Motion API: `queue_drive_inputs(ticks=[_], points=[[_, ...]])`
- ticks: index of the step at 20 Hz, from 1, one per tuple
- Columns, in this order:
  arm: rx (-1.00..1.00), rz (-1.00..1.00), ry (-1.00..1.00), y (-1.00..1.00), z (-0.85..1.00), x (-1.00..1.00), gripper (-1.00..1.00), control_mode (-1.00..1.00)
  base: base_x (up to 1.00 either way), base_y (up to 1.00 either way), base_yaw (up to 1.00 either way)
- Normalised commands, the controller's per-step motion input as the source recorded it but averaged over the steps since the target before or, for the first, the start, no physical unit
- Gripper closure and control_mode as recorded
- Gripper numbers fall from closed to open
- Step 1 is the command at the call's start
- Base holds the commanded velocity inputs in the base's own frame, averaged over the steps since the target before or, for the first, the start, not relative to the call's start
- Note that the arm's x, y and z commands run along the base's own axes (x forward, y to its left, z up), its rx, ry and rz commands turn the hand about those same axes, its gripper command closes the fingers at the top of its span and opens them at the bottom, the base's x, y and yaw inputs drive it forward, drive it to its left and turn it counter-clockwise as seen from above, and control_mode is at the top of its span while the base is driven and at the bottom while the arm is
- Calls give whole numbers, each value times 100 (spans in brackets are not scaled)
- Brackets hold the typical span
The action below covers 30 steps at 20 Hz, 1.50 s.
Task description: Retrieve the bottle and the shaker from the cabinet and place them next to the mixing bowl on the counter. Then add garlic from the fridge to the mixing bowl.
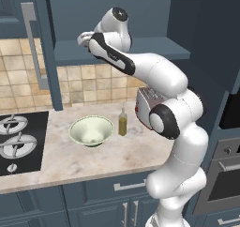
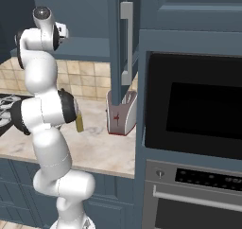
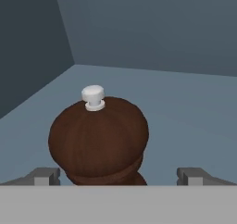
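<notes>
hand view: the dark reddish-brown wooden shaker (image 3: 98, 142) stands on the blue-grey cabinet shelf (image 3: 185, 116), between the wide-apart gripper (image 3: 119, 176) tips; closing comes next. left base view: slim olive bottle (image 1: 122, 122) already beside the pale green bowl (image 1: 91, 131) on the worktop (image 1: 93, 160).

Shaker (image 3: 98, 142) dark red-brown, pale knob; bowl (image 1: 92, 130) pale green-cream; counter (image 1: 117, 151) beige marbled.
</notes>
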Motion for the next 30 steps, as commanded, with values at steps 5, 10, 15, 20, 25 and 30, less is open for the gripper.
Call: queue_drive_inputs(ticks=[5,10,15,20,25,30], points=[[0,0,0,1,0,0,-100,-100,0,0,0],[0,0,0,0,0,0,100,-100,0,0,0],[0,0,0,0,0,0,100,-100,0,0,0],[0,0,0,0,0,0,100,-100,0,0,0],[2,0,0,-4,-3,-56,100,-100,0,0,0],[9,-3,-1,-20,-10,-100,100,-100,0,0,0]])
